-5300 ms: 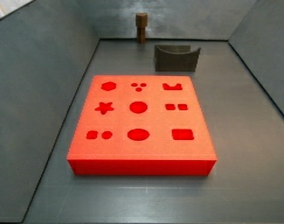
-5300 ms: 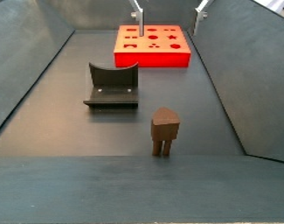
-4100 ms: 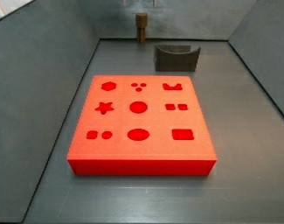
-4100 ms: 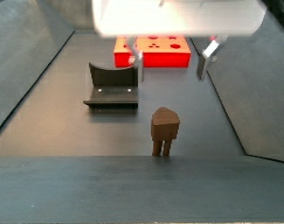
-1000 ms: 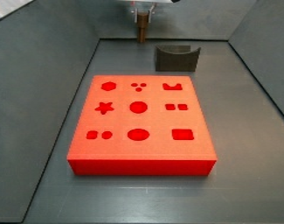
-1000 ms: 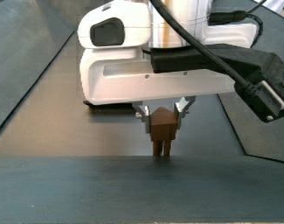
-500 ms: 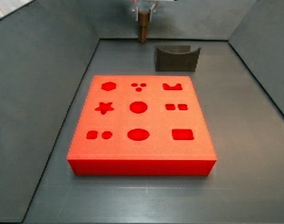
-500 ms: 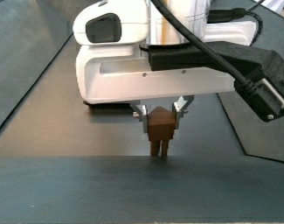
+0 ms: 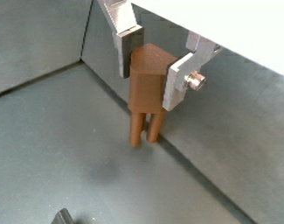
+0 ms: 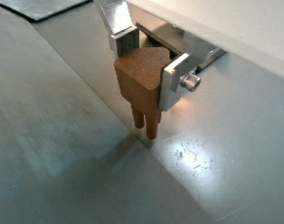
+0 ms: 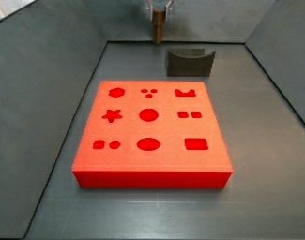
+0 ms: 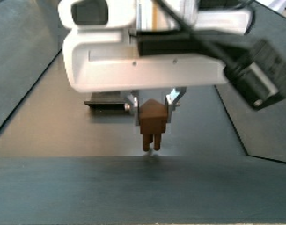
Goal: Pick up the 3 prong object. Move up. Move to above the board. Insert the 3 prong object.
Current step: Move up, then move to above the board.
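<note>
The gripper (image 12: 153, 98) sits at the far end of the worktop (image 11: 267, 141) from the board (image 11: 148, 131), jaws pinching the 3 prong object (image 12: 151, 128) across its upper body; both wrist views show a silver finger plate flat on each side of the brown piece (image 9: 148, 94) (image 10: 141, 88). In a side view the white arm housing (image 12: 145, 57) fills much of the frame's upper half and hides the board entirely, and most of the dark grey U-shaped block (image 12: 110, 105), of which only a sliver shows under the housing. In a side view from the board end, the gripper (image 11: 158, 7) is cut off by the frame edge, and the peg (image 11: 158, 28) is only a thin brown strip against the back wall, just beside the grey block (image 11: 190, 62); prongs not resolvable there. Whether the prong tips touch the floor or hang just clear of it: cannot tell; in both wrist views the prongs end close to their shadow near the seam of floor and wall. The wrist views show two prongs plainly; a third is not separable. The board lies flat mid-worktop, well apart from the peg, cutouts up: circles, star, hexagon, squares, three dots. The worktop is dull dark grey, lightly scuffed, shut in by sloping grey walls (image 11: 42, 56) on both sides and a back wall.
</note>
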